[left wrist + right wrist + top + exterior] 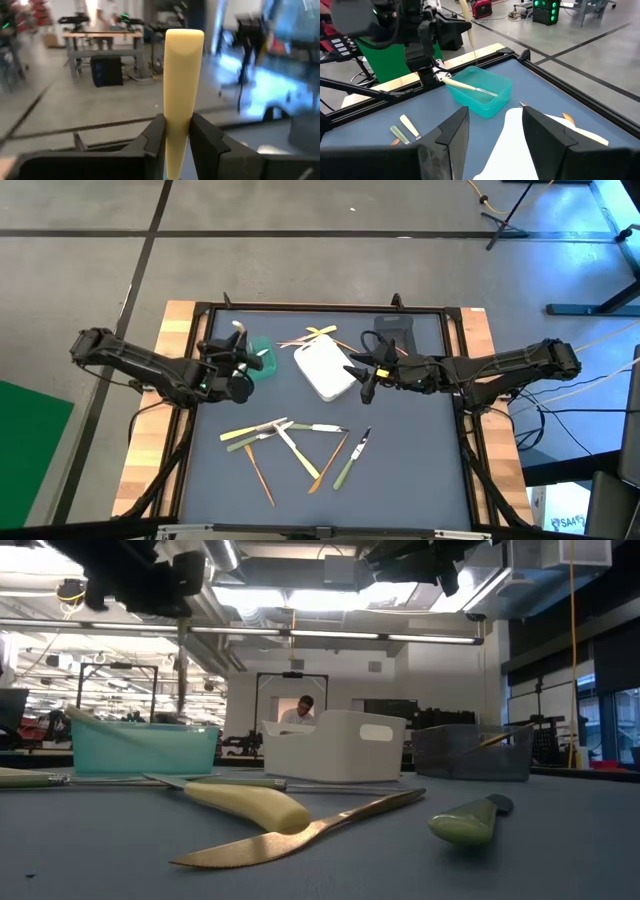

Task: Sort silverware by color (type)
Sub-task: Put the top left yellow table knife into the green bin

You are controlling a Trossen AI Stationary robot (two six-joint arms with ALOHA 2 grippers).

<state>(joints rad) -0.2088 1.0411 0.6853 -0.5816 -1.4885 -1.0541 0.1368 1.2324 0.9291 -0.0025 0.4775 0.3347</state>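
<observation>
Yellow utensil (182, 95) upright, clamped btwn left gripper (176, 145) fingers

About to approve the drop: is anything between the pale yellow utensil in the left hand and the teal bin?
Nothing visible. The left hand holds the pale yellow utensil upright beside the teal bin, which holds one utensil but is otherwise open.

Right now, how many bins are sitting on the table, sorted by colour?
Teal bin: 1
White bin: 1
Grey bin: 1
Total: 3
</observation>
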